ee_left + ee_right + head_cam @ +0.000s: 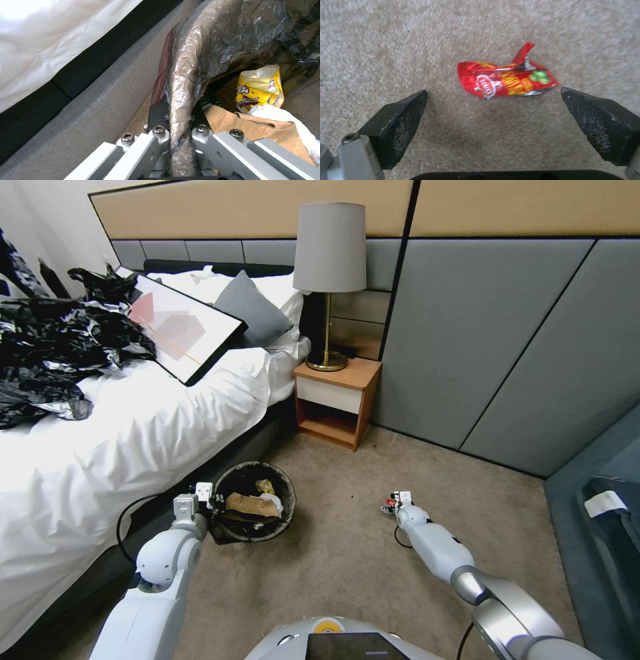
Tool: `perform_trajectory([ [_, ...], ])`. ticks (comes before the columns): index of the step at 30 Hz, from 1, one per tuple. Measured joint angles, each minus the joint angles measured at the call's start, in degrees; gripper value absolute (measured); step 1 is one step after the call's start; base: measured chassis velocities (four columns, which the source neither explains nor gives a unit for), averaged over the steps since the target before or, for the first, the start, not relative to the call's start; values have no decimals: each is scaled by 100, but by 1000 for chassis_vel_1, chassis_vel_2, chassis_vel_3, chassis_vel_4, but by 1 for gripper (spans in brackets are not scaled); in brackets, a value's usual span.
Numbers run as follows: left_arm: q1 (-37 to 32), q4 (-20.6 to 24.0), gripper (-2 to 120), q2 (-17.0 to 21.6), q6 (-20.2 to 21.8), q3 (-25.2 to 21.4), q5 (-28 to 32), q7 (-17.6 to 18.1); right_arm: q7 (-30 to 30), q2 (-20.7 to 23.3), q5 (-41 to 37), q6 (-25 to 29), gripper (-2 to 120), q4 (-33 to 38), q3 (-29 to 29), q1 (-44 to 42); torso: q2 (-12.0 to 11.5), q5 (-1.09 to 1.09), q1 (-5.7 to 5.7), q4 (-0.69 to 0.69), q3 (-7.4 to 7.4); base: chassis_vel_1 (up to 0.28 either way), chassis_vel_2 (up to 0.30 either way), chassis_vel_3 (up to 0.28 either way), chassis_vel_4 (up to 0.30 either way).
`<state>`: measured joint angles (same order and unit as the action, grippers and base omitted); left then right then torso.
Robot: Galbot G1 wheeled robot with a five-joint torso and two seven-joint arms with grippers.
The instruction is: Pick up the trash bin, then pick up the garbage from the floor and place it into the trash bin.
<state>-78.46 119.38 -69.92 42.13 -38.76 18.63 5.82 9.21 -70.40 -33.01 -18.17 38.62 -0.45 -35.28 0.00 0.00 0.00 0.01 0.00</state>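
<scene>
The trash bin point(289, 495) is held up off the carpet beside the bed, its black liner point(200, 50) folded over the rim. My left gripper point(212, 505) is shut on the near rim and liner point(180, 117). Inside lie a yellow snack wrapper point(261, 86), a brown paper scrap point(256, 127) and white tissue point(286, 115). To the bin's right, my right gripper point(392, 506) is low over the floor, open. A tiny red wrapper point(506, 81) lies flat on the carpet just ahead of the gap between its fingertips point(403, 112), touching neither.
A bed with a white duvet point(133, 440) borders the bin on the left, carrying a heap of black plastic bags point(53, 347) and a framed picture point(183, 327). A wooden nightstand point(337, 403) with a lamp point(329, 280) stands behind. Open carpet point(347, 553) lies between the arms.
</scene>
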Motion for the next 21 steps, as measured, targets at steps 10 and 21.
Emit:
perform_trajectory([
  [10,-22,18,0,17,0,-27,-3,-17,-121,-180,104,206,100,-609,-69,247,0,0,0,1,-1,0,0,0,0],
  [21,-7,4,0,6,0,-9,-17,-24,-186,9,100,200,100,-660,-101,267,0,2,0,-1,0,0,0,0,0],
])
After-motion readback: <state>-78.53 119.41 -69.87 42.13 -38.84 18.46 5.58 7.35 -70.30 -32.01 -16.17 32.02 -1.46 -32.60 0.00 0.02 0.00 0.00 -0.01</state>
